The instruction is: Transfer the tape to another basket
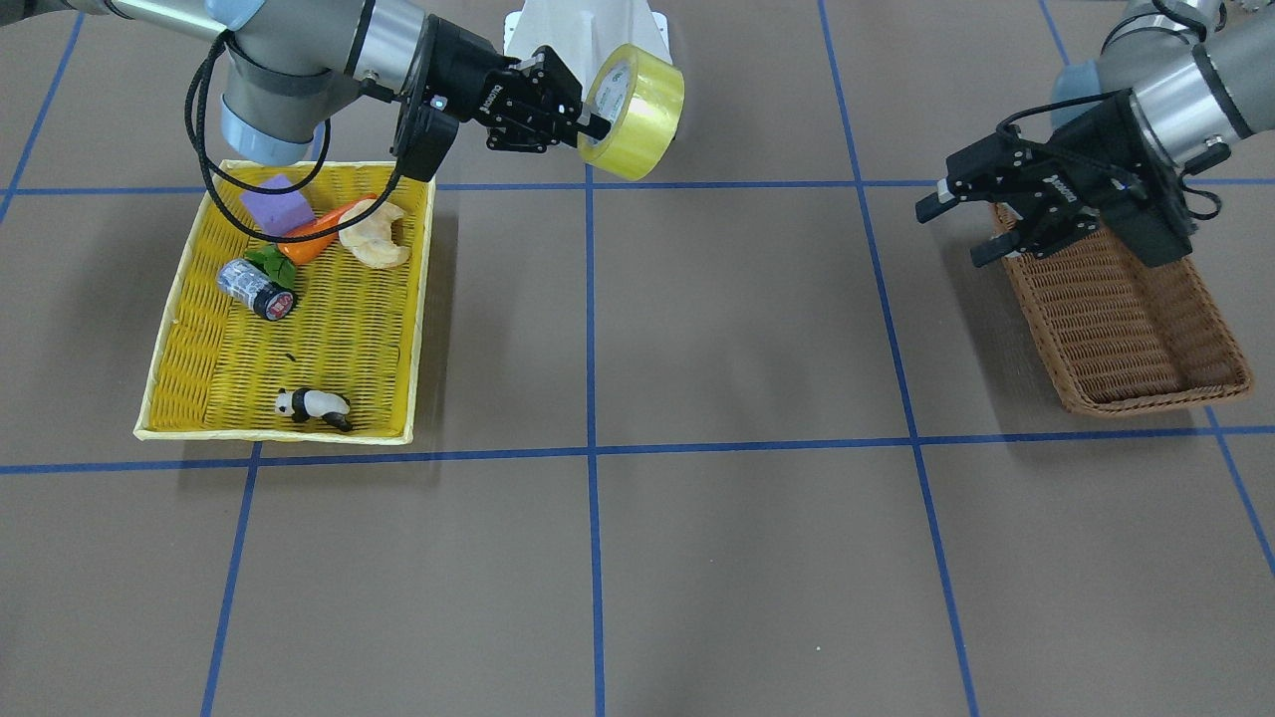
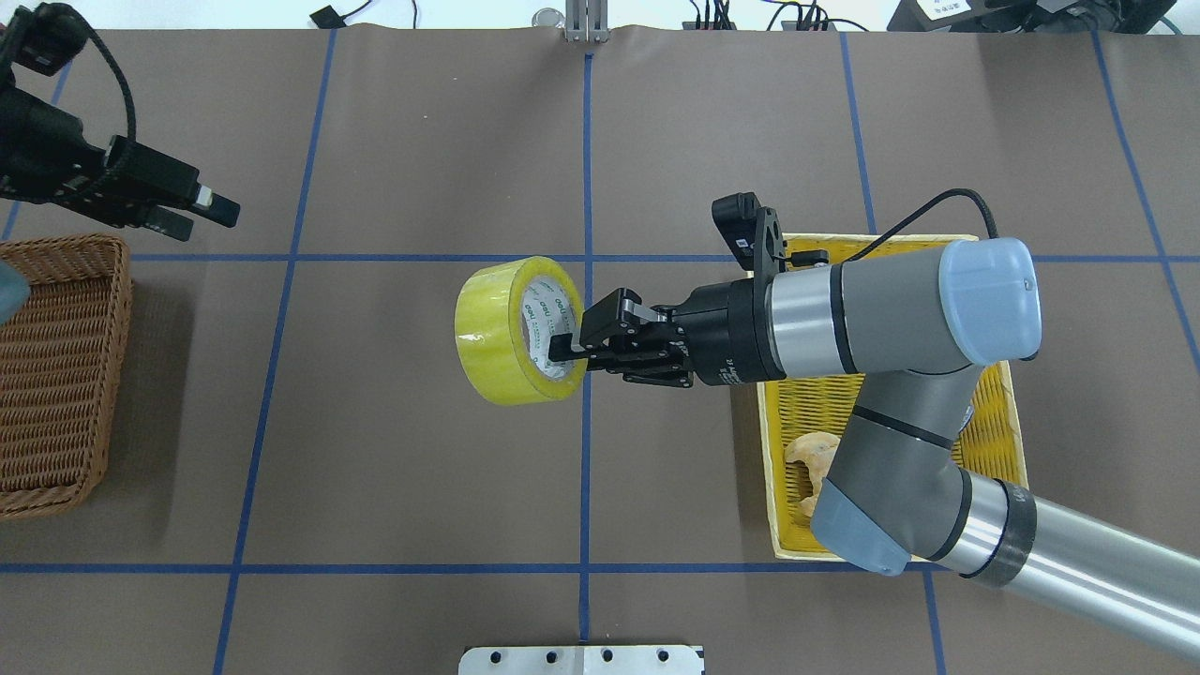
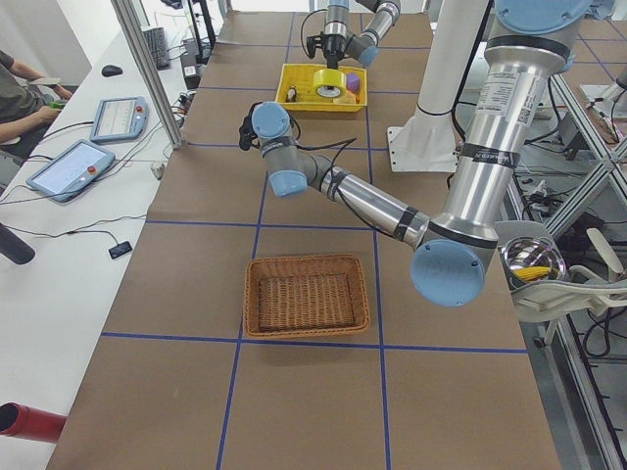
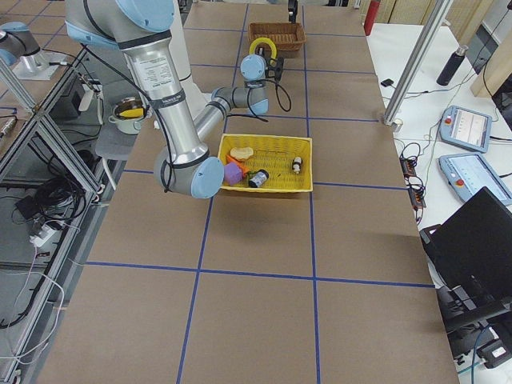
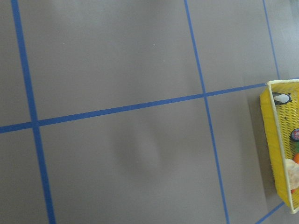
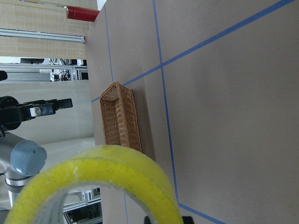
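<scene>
**Front-facing.** Right gripper (image 1: 590, 129) clamped on the tape (image 1: 637, 110), one finger inside the core, the other against the outer wrap. Roll on edge, in the air, just past the yellow tray-basket (image 1: 279, 434) and nearing mid-table. Probably gripped through the wall because too wide to span across. Left gripper (image 1: 954, 232) with fingers apart and empty, near the brown basket (image 1: 1146, 400). Looks set for a hand-over, though only a guess.

**Overhead.** Confirms the hold: white core facing the wrist, finger hooked into it. Adds the gap, with tape near the centre line and the brown basket at the far edge, well apart. Most of the tray hidden under the right arm here.

**Exterior left.** Brown basket seen whole and empty, which the front view half hides.

**Exterior right.** Too small to judge the grip.

**Left wrist.** Only bare table (image 5: 117, 60) and a corner of the tray. No tape.

**Right wrist.** Tape rim filling the foreground, with brown basket and spread left fingers ahead.
</scene>
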`<state>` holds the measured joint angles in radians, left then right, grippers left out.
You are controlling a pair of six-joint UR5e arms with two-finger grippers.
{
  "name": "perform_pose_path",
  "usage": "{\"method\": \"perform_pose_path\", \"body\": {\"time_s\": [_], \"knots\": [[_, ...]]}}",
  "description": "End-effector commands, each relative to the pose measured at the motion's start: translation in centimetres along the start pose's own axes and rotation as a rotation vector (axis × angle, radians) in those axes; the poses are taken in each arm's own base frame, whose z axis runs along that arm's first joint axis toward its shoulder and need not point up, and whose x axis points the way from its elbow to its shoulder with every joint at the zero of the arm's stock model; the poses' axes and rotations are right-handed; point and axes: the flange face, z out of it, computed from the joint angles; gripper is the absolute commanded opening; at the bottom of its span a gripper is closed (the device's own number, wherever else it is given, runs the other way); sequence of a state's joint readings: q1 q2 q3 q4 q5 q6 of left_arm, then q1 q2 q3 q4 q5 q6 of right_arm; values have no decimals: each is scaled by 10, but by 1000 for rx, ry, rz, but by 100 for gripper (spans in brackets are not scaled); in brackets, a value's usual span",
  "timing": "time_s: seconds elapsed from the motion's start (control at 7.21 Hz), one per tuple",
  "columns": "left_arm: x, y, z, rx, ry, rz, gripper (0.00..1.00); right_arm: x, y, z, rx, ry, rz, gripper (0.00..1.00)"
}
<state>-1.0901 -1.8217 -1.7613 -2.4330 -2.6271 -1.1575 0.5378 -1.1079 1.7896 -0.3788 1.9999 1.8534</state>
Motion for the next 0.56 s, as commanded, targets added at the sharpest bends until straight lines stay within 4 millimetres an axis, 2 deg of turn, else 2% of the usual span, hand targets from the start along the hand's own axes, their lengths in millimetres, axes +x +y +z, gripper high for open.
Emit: {"method": "perform_pose_path", "body": {"time_s": [0.0, 0.14, 0.28, 0.42], "knots": [[1, 19, 46, 41, 108, -78, 98, 14, 1, 6, 16, -87, 51, 0], [11, 26, 57, 60, 190, -252, 98, 18, 2, 8, 22, -113, 63, 0], [33, 21, 56, 38, 269, -375, 98, 16, 2, 7, 30, -134, 73, 0], [48, 24, 49, 22, 351, -423, 98, 15, 2, 7, 35, -144, 76, 0]]}}
